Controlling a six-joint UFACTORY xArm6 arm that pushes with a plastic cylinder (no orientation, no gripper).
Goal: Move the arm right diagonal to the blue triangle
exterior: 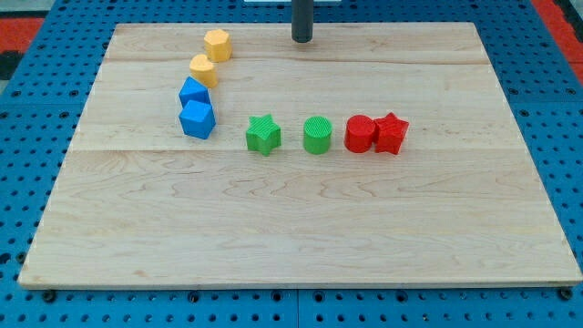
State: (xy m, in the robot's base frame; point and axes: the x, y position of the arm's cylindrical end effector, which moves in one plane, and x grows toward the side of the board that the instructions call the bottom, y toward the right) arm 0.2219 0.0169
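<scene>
My tip (301,39) rests near the top edge of the wooden board, right of centre-left. The blue triangle (193,91) lies at the view's left, well down and to the left of the tip. A blue cube-like block (198,119) touches it just below. A yellow block (203,69) sits just above the blue triangle, and a yellow hexagon (217,44) lies above that, left of the tip.
A green star (263,134), a green cylinder (317,135), a red cylinder (361,134) and a red star (391,133) form a row across the middle. The wooden board (301,228) lies on a blue pegboard surface.
</scene>
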